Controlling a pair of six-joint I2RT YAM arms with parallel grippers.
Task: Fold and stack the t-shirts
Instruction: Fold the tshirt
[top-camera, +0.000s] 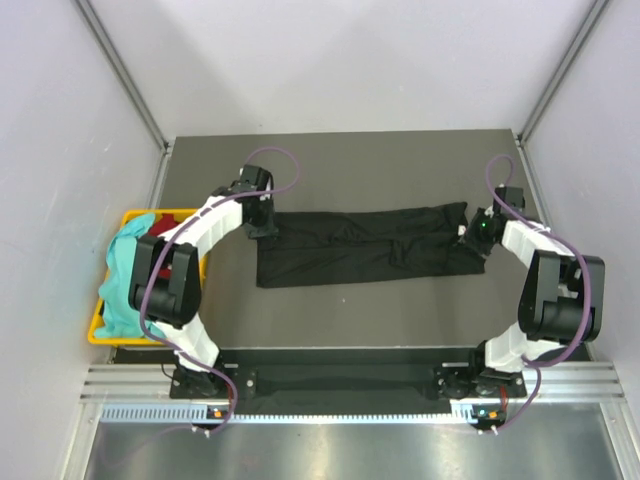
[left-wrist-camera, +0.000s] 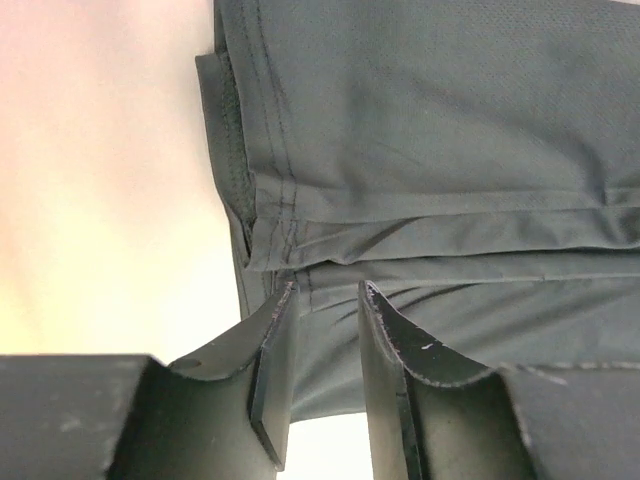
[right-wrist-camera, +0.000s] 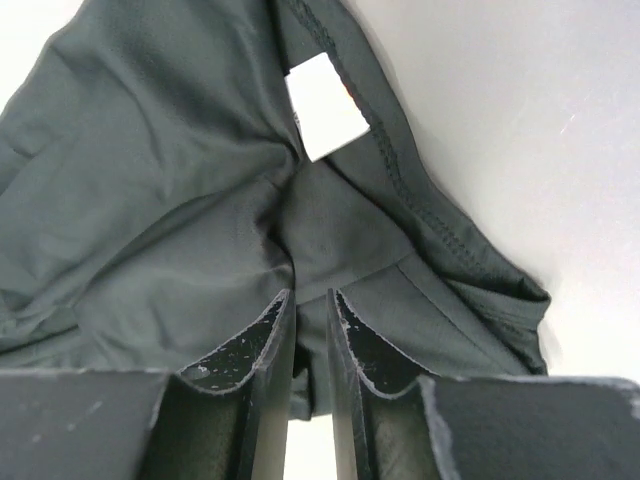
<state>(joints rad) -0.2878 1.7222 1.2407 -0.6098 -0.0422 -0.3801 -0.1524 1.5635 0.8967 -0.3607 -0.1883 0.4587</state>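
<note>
Dark tabletop (top-camera: 350, 170) bears a black cloth t-shirt (top-camera: 360, 248), its collar not yet pinched by right gripper (right-wrist-camera: 310, 296) for stretching flat; left gripper (left-wrist-camera: 328, 290) parted, empty.

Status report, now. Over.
Left gripper open at left end of black t-shirt. Right gripper open over its collar end. Shirt a long flat strip, unstacked. Nothing blocking.
</note>
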